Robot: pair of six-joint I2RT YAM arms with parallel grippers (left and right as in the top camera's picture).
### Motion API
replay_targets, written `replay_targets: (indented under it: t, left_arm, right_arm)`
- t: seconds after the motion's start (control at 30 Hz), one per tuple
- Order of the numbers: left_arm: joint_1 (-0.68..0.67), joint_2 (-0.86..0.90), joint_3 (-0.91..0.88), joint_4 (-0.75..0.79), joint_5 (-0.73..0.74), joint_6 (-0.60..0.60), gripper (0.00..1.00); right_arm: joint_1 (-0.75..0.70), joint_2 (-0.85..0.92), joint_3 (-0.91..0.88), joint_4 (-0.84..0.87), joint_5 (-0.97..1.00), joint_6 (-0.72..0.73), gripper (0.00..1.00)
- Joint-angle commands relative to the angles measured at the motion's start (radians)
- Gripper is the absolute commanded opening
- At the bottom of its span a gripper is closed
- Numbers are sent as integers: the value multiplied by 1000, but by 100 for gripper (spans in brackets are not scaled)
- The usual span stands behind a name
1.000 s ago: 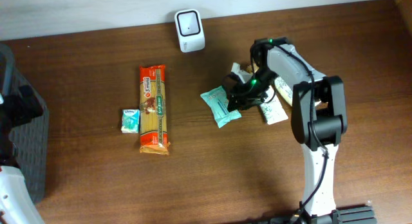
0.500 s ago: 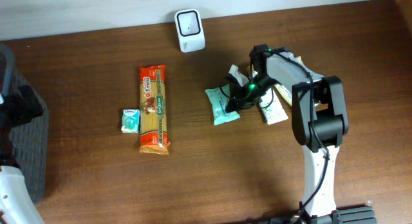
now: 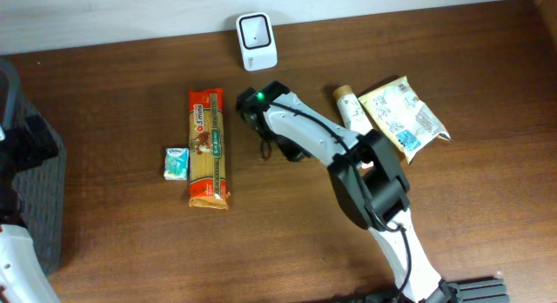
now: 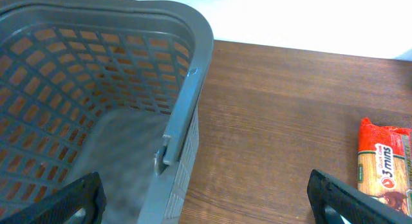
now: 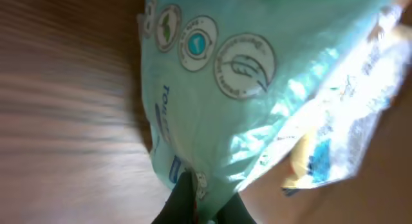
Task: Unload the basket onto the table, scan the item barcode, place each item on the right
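Pinching the teal packet point(image 5: 244, 108) by its edge, the right pincer point(image 5: 193, 199) hangs at six o'clock from the scanner point(image 3: 256, 41); presenting seems underway. Next, the barcode must face its window. Left pincer point(image 4: 206, 201) gapes wide.

In the right wrist view the pale green packet point(image 5: 257, 102) is cut off at 12 and 6 o'clock. Its fine print cannot be read, and the counter point(image 5: 64, 121) is smeared. From overhead the packet is hidden under the right arm point(image 3: 309, 138). In the left wrist view the basket point(image 4: 193, 89) is cut at 9 and 6 o'clock, and the pasta packet point(image 4: 386, 169) at 3 o'clock.
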Motion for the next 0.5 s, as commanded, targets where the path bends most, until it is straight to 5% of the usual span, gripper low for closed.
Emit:
replay_targets:
  t: [0.0,0.1,0.2,0.3,0.47]
  left_arm:
    - [4,-7,13,2,3,12,99]
    - [4,-7,13,2,3,12,99]
    - [4,-7,13,2,3,12,99]
    - [4,-7,13,2,3,12,99]
    - [4,-7,13,2,3,12,99]
  right_arm:
    - [1,32,6,-11,100,70,4]
    - [34,40,6,-10,68,65,4]
    - [109,39,10,-10,-97,-29,53]
    - [154,39,59,-22,-149,-28,61]
    - [155,36,310,-101,-356,-81,54]
